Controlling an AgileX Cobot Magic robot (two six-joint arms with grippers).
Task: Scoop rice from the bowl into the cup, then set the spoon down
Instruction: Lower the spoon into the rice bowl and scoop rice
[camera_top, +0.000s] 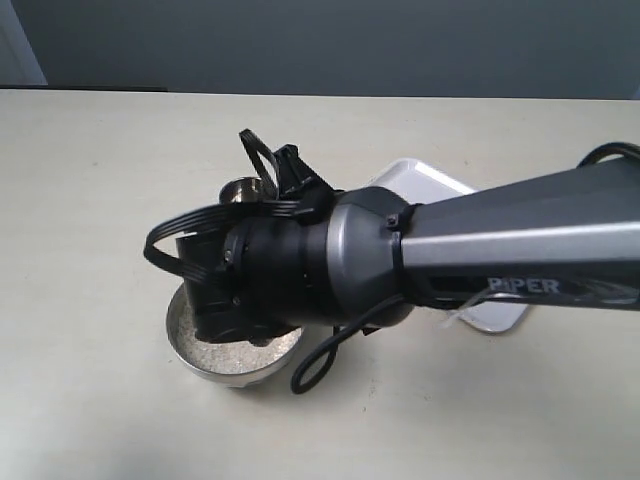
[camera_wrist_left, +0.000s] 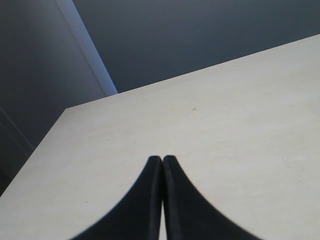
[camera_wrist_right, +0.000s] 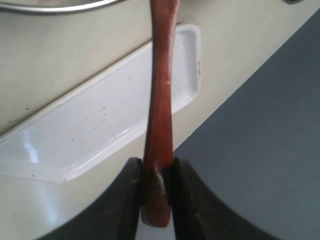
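Gripping the spoon by the tail of its slim handle, your right hand is clenched on the wood w/ both pads, a short stub of the butt poking out behind them. Left hand is pressed closed on nothing over bare table, away from the work. Spoon's long axis runs straight out from betw. the fingers toward the bowl rim. Its head is out of shot and hidden under the wrist in the exterior view, so you can't tell if it's in the rice. Cup stands near the bowl on its far side, w/ a white tray off to the right. Judgement: spoon is light, stiff and glossy, prob. slippery and apt to swivel in so far-back a grip. Keep the head level, since loose grains spill easily.
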